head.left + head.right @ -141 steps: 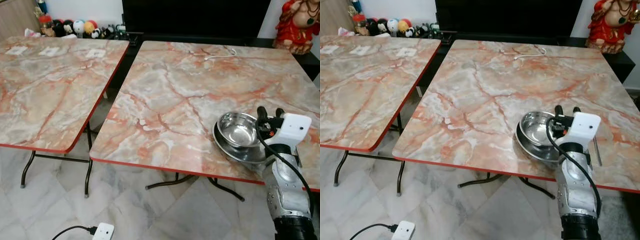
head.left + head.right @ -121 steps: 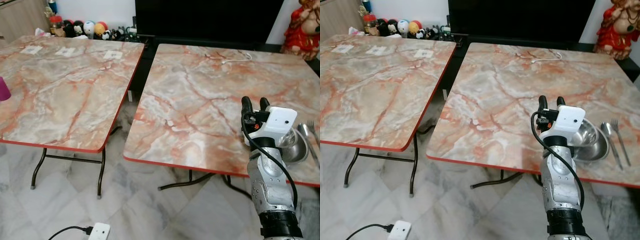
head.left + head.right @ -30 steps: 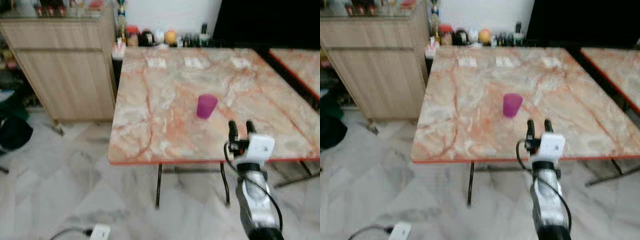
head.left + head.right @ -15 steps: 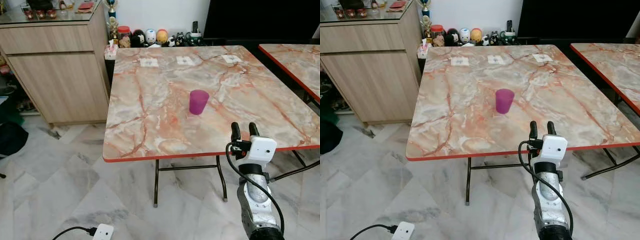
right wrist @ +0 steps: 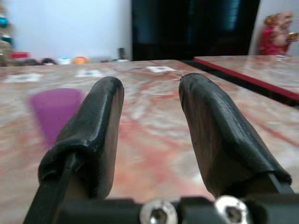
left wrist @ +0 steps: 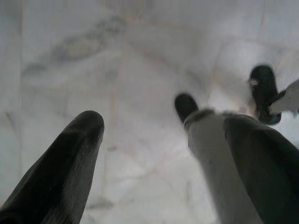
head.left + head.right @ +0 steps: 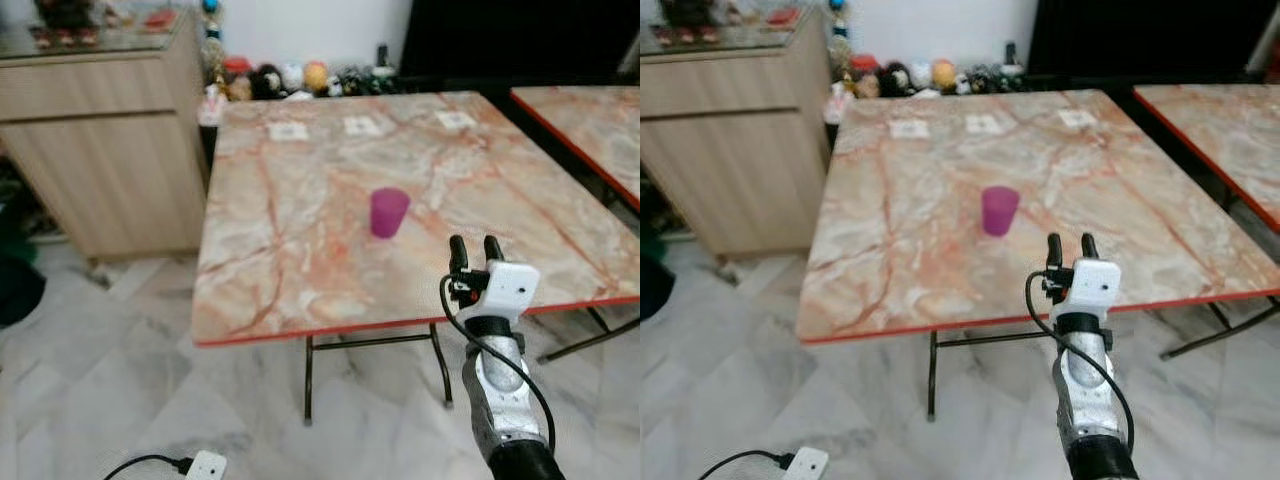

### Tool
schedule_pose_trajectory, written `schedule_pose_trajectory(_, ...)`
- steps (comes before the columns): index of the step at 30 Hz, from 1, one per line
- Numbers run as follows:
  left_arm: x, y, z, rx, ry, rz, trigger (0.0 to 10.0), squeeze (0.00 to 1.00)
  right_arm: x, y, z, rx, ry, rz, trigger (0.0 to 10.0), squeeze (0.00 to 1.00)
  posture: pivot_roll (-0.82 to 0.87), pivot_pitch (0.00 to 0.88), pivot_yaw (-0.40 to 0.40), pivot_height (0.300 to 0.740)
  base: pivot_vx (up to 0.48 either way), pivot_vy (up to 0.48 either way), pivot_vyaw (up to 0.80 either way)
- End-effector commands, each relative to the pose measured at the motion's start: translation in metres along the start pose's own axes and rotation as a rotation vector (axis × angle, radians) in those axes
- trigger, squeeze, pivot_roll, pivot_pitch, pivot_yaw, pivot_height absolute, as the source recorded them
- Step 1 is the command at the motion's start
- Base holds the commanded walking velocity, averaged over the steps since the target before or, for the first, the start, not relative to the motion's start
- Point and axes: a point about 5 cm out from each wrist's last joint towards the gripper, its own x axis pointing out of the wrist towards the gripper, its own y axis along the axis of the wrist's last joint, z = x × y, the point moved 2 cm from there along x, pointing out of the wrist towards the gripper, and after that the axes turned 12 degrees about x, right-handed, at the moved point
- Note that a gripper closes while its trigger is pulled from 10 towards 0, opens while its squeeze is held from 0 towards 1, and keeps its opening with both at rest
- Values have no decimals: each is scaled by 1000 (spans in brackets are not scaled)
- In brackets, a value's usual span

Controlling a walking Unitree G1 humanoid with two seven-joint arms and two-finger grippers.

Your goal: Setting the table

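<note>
Your right gripper point(image 7: 470, 246), fingers spread and empty, hovers short of the purple cup point(image 7: 388, 212); fetching it remains undone.

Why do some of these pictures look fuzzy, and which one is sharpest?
Both eye views are slightly soft all over, so the purple cup and the marble table lack crisp edges. In the right wrist view the open right gripper is sharp while the cup behind it is out of focus. The left wrist view is the blurriest: a smeared floor beyond the open left gripper.
</note>
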Motion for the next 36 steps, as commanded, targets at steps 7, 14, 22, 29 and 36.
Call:
schedule_pose_trajectory(7,0,-4,5,-14,-7,-10,10000,0,2,3,1,-8,13,7,10000,0,56,0,-20,740,226,0,0)
schedule_pose_trajectory(14,0,-4,6,-19,-11,-7,10000,0,13,14,-10,35,53,13,10000,0,53,0,-24,740,0,0,0)
schedule_pose_trajectory(22,0,-5,8,-20,-20,-10,10000,0,40,33,-20,84,25,-48,10000,0,54,0,-27,740,0,0,0)
schedule_pose_trajectory(29,0,-4,9,-19,-27,-10,10000,0,54,11,8,154,-212,-267,10000,0,55,2,-32,740,0,0,0)
schedule_pose_trajectory(36,0,-4,10,-28,-26,-9,10000,0,64,1,-3,294,-181,-374,10000,0,63,12,-38,740,0,0,0)
